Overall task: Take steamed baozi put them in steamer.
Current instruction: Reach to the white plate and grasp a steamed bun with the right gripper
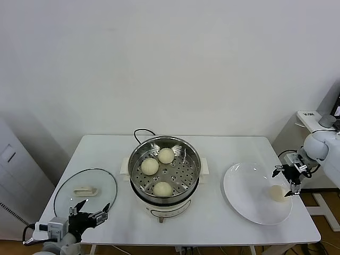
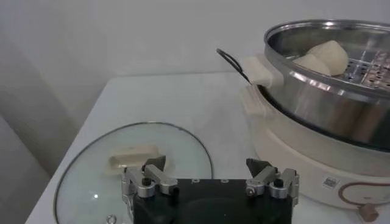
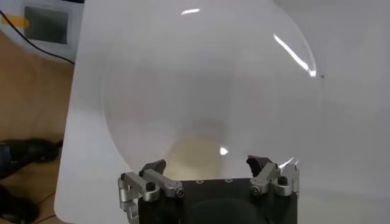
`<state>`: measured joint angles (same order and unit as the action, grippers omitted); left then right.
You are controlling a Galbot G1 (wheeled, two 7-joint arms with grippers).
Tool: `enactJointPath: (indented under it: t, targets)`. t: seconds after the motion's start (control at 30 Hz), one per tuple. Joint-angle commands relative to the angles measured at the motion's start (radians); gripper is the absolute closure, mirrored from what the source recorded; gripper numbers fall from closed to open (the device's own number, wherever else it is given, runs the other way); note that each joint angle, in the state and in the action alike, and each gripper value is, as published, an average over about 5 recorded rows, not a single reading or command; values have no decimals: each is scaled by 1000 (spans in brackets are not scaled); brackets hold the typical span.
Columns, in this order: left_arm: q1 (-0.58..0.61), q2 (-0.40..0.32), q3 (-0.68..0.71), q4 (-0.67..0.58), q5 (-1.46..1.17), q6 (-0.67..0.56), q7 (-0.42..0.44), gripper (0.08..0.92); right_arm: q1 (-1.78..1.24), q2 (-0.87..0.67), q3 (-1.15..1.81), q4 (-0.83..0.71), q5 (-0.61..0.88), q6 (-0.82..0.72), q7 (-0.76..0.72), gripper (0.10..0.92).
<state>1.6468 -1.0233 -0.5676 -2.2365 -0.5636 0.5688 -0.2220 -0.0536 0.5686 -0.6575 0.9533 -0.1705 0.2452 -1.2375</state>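
The steamer (image 1: 164,175) stands at the table's middle with three baozi on its perforated tray: one at the back (image 1: 166,155), one at the left (image 1: 150,166), one at the front (image 1: 162,188). A fourth baozi (image 1: 277,193) lies on the white plate (image 1: 245,191) at the right. My right gripper (image 1: 287,183) is open, just above and beside this baozi; the right wrist view shows the baozi (image 3: 196,156) between the spread fingertips (image 3: 261,163). My left gripper (image 1: 90,208) is open and empty at the front left, and the steamer also shows in the left wrist view (image 2: 329,103).
A round glass lid (image 1: 85,191) with a cream handle lies flat at the table's left, under my left gripper; it also shows in the left wrist view (image 2: 131,167). The steamer's black cord (image 1: 142,133) loops behind it. The table's right edge is close to the plate.
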Motion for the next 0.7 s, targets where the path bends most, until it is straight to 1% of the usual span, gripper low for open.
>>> enactJointPath:
  t: [0.03,0.33,0.4,0.53,0.7]
  targets:
    - [-3,0,3,6,1,-1,1,177,-64,31,56,-55,-63,6,41,203]
    - [-9,0,7,13,1,1,0,177,-82,56,59,-70,-96,4,43,213]
    - [-8,0,7,15,1,1,1,177,-86,58,60,-70,-99,2,43,240]
    - [-9,1,7,17,1,1,1,177,-90,61,66,-75,-107,2,45,320]
    - [-12,1,8,17,1,2,0,177,-87,58,68,-70,-107,4,43,455]
